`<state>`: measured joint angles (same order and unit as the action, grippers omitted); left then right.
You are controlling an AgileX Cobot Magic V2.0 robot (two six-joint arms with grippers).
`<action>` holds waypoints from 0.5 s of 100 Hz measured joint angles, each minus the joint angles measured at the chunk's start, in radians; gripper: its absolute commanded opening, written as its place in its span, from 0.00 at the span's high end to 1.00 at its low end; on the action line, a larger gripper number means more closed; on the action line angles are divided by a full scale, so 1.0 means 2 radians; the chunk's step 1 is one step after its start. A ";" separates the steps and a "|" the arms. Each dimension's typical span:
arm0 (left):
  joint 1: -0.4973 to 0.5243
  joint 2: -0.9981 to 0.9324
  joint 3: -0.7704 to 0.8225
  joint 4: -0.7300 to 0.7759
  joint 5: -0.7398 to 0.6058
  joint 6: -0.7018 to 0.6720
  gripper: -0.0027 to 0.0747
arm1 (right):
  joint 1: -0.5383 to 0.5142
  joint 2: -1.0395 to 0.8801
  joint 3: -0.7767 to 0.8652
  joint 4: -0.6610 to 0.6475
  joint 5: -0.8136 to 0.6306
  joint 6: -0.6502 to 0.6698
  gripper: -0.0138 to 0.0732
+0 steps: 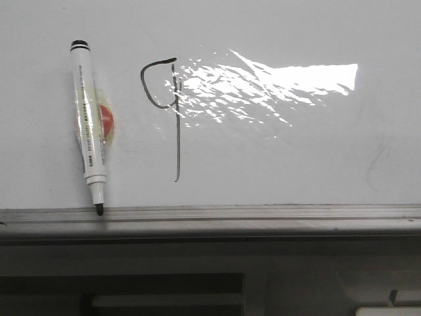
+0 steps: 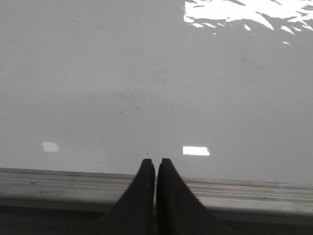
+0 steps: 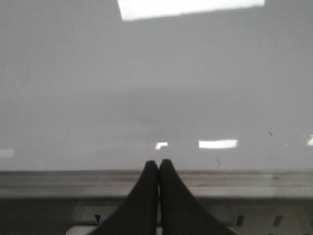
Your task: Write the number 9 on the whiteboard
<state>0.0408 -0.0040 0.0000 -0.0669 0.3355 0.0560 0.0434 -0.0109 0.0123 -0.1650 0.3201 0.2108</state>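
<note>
The whiteboard (image 1: pixel 276 164) fills the front view, glossy white with a bright glare patch and a grey metal edge rail (image 1: pixel 263 217) along its near side. The number 9 (image 1: pixel 172 108) is drawn on it in thin black marker, an open angular loop with a long straight stem. A white marker pen (image 1: pixel 89 118) with a black tip lies on the board to the left of the 9, its tip at the rail. No gripper shows in the front view. My left gripper (image 2: pixel 156 161) is shut and empty over the rail. My right gripper (image 3: pixel 158 162) is shut and empty over the rail too.
A red and yellow round thing (image 1: pixel 105 122) lies under the marker pen. Faint grey smudges (image 1: pixel 378 161) mark the board at the right. Below the rail are dark slots and a pale surface (image 1: pixel 388 309). The board also shows in the left wrist view (image 2: pixel 146 88) and the right wrist view (image 3: pixel 146 88).
</note>
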 measured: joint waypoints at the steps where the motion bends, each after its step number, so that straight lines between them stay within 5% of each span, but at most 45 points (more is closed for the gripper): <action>1: 0.000 0.000 0.000 0.000 0.000 0.000 0.99 | 0.000 0.000 0.000 0.000 0.001 0.000 0.91; 50: 0.000 0.000 0.000 0.001 0.001 0.000 0.99 | 0.000 0.000 0.000 0.005 0.004 -0.010 0.91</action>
<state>0.0408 -0.0040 0.0000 -0.0653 0.3371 0.0560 0.0434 -0.0109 0.0123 -0.1548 0.3279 0.1907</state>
